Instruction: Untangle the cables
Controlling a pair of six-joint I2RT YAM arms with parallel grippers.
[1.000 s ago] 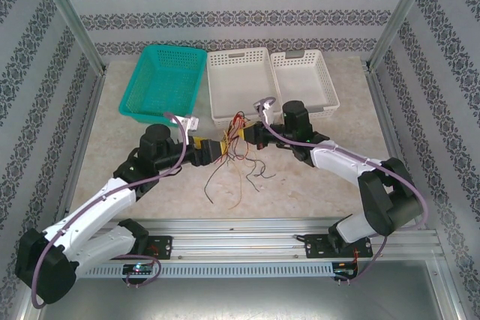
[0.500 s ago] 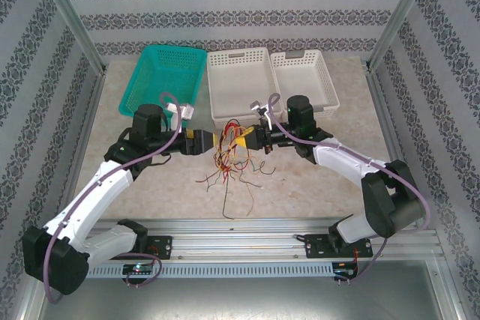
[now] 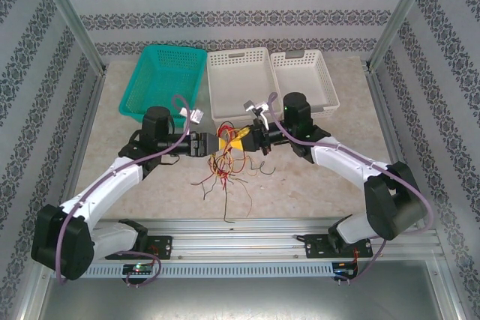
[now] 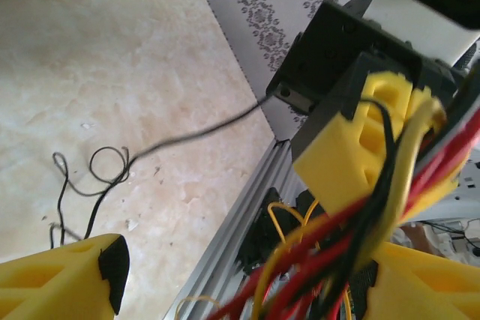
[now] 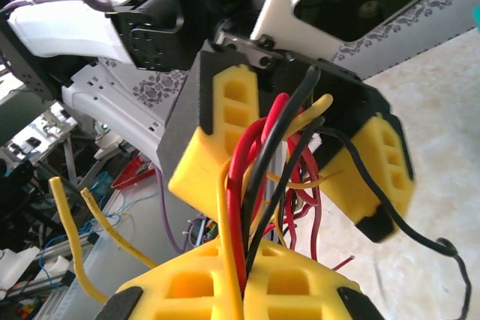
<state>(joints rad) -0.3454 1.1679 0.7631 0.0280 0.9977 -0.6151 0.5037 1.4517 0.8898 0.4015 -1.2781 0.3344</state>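
Pale marbled table [image 3: 322,185] closed in by patterned wallpaper [image 3: 225,20], with a teal basket [image 3: 174,51] beyond the left gripper [image 3: 212,144], a white basket [image 3: 238,54] straight beyond the meeting point, and a second white basket [image 3: 321,73] beyond the right gripper [image 3: 244,140]. Tip to tip above the middle of the table, facing each other, with the cables [image 3: 222,166] bunched between. Right fingers [image 5: 187,286] pressed together, pinching red, yellow and black strands at the very tips. Left fingers [image 4: 67,282] spread wide, one on each side of the same bundle and not squeezing it; hard to tell whether touching. Below both grippers, loose ends hanging to the table and fanning out in a mixed tangle, one long strand reaching toward the near rail [image 3: 247,230]. Off to one side of the left gripper, a thin black wire [image 4: 97,177] looped flat on the marble.
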